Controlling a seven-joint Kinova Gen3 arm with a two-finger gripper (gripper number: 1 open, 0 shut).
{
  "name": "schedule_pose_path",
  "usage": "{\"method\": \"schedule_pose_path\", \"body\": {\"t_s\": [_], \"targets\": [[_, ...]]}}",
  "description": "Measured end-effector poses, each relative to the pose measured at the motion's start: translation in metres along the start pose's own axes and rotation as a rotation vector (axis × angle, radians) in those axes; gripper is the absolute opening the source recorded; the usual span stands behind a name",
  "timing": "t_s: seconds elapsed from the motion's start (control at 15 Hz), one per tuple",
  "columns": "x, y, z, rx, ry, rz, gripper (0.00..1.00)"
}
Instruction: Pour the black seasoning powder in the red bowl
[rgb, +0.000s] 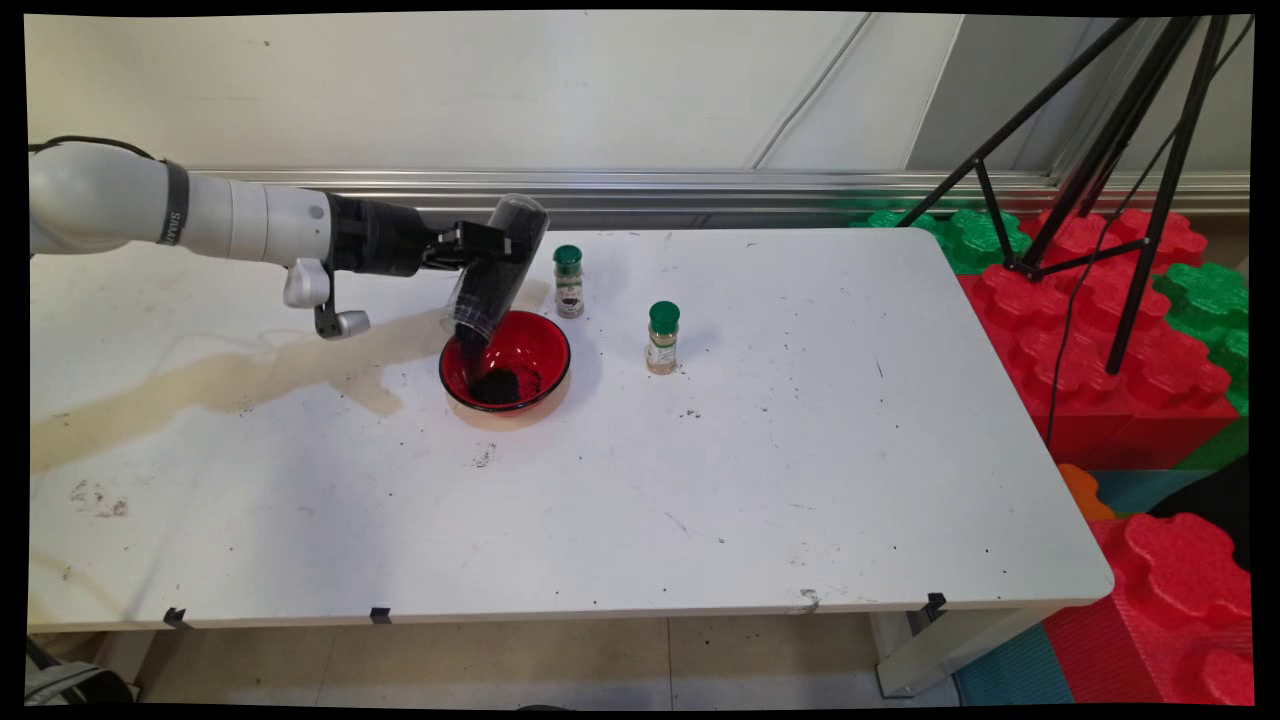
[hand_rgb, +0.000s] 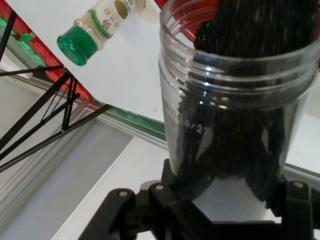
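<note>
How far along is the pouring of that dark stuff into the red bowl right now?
Already done: a pile of dark grains lies in the red bowl. In hand: the gripper holds the clear jar tilted mouth-down over the bowl. Left: the hand view shows much dark material inside the jar. The two green-capped spice bottles stand capped beside the bowl.

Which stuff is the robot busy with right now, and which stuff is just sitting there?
Busy with:
- gripper, shut on the clear jar of black bits, tipped mouth-down
- red bowl under the jar, black bits piled inside

Just sitting:
- dark spice bottle, green cap, behind the bowl
- pale spice bottle, green cap
- black tripod
- big red and green blocks
</note>
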Motion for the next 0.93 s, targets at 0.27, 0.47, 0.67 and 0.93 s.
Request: {"method": "schedule_pose_path", "body": {"t_s": [0.27,0.47,0.67,0.93], "targets": [[0.0004,-0.0004,0.0002,0.0,-0.001,0.014,0.0],[0.0006,-0.0009,0.0004,0.001,-0.001,0.026,0.0],[0.001,-0.0016,0.001,0.002,-0.002,0.038,0.0],[0.0012,-0.0018,0.0026,0.003,-0.001,0.058,0.0]]}}
